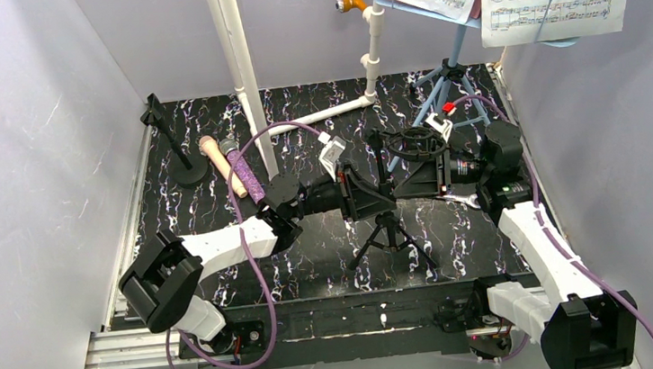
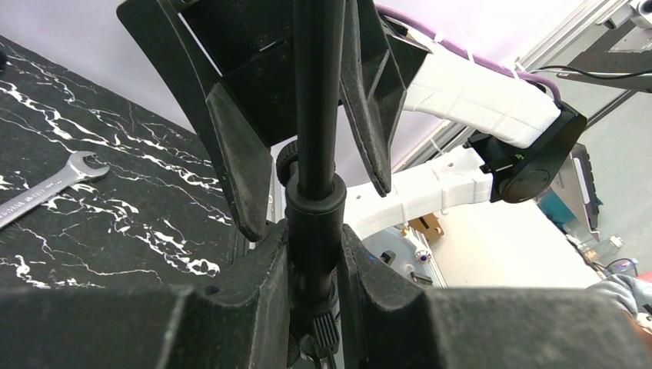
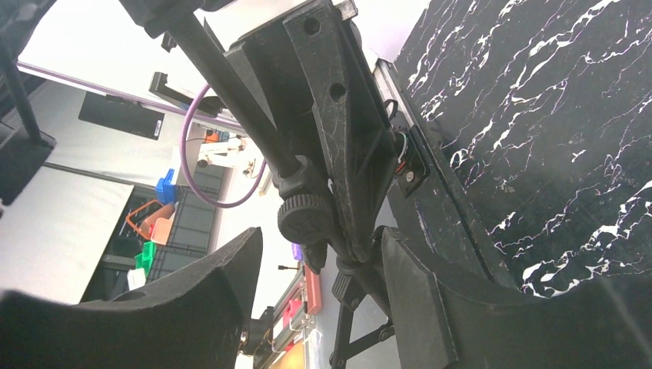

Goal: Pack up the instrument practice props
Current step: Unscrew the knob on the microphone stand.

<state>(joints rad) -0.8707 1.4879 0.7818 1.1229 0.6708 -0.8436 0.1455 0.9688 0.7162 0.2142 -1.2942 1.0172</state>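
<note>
Black fingers of the left gripper [image 2: 314,269] are clamped on the collar of the black mic tripod [image 2: 317,92], which stands near the middle of the table [image 1: 312,258] with its legs spread; the right gripper [image 3: 323,257] faces it from the opposite side, jaws apart on either side of the stem just above, gripping nothing; should those jaws close off-centre, they may twist the stem in the left grip or snag the locking knob [image 3: 305,219]; a slip could tip the tripod toward the silver wrench [image 2: 46,188]; the two grippers sit close enough to collide.
</note>
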